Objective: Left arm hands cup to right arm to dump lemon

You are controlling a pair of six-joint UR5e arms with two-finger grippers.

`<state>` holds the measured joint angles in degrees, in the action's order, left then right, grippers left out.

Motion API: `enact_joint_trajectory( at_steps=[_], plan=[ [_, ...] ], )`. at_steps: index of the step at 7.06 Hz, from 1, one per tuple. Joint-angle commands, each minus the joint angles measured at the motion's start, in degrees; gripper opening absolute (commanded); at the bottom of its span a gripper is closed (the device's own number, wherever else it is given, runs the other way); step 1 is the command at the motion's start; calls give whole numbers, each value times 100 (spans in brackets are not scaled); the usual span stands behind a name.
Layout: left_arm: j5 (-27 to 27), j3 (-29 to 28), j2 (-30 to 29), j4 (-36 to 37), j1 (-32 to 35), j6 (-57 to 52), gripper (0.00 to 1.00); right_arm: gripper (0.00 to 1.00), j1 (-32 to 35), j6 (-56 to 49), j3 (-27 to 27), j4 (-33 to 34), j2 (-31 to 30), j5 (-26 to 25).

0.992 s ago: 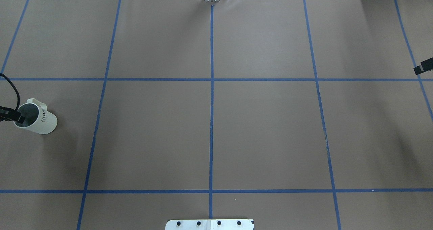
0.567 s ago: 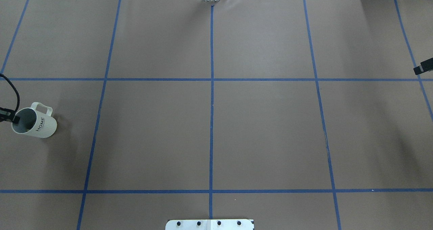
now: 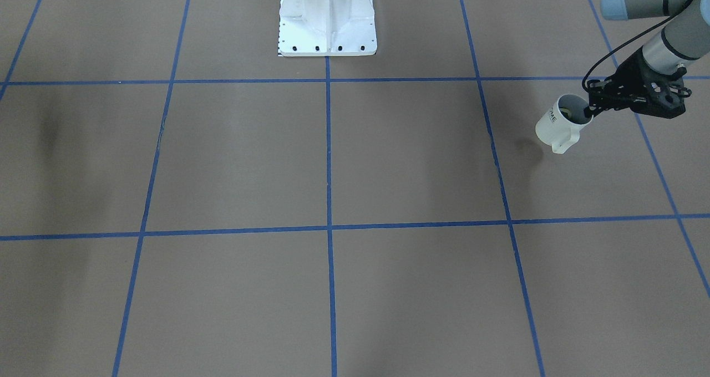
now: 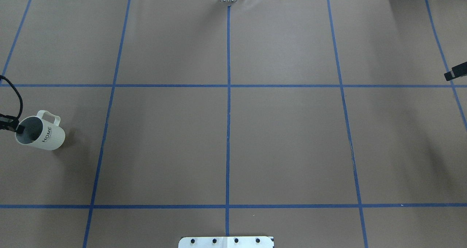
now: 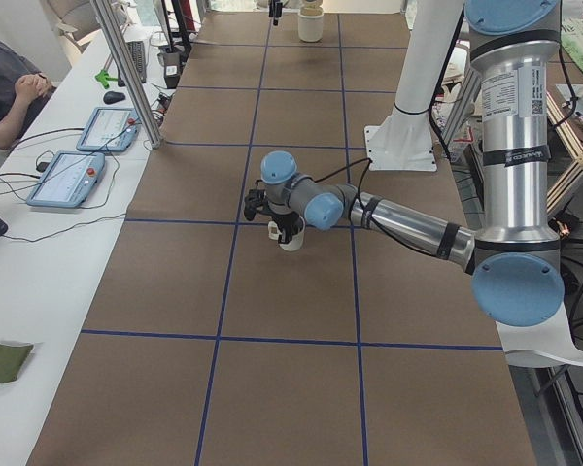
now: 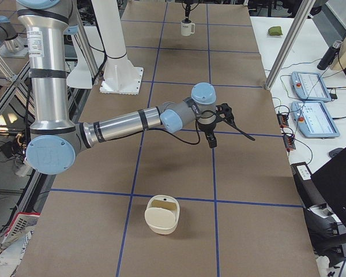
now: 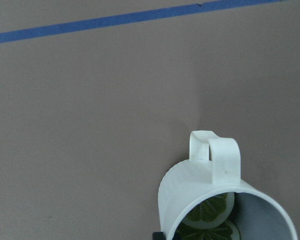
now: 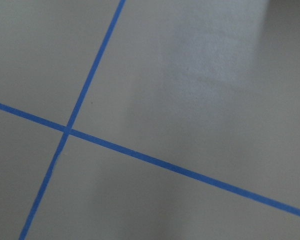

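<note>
The white cup point(image 4: 47, 138) with dark "HOME" lettering hangs tilted just above the table at the far left of the overhead view. Its shadow lies apart from it. My left gripper point(image 4: 16, 127) is shut on the cup's rim, one finger inside the mouth, as the front view shows point(image 3: 589, 110). Lemon slices point(image 7: 207, 212) lie inside the cup point(image 7: 200, 185). The cup's handle points away from the robot. Only the tip of my right gripper point(image 4: 454, 74) shows at the far right edge. It hangs above the table, and it is open.
A cream container point(image 6: 161, 214) stands on the table at the right end, beyond my right gripper point(image 6: 213, 135). The white robot base point(image 3: 327, 16) is at the near edge. A side table with tablets point(image 5: 68, 180) and a seated operator runs along the far side.
The cup has swung in my left gripper so that its handle shows fully, and it has shifted slightly right. The right gripper's tip has barely moved.
</note>
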<state>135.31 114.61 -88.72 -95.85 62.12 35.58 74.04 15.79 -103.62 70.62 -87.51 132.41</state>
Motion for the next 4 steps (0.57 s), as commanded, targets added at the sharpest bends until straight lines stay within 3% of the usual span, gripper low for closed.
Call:
enact_joint_trajectory(
  at_steps=[1,2,4],
  plan=[
    [40,45,-1422,1137,108,1180,0,100,-249,20,733,-1247,783,4],
    [40,-43,-2020,1356,90,1892,0,100,-589,38,929,-1357,1275,-5],
    [66,-446,-3137,1447,38,3316,0,99,-1204,125,853,-1767,1683,-800]
  ],
)
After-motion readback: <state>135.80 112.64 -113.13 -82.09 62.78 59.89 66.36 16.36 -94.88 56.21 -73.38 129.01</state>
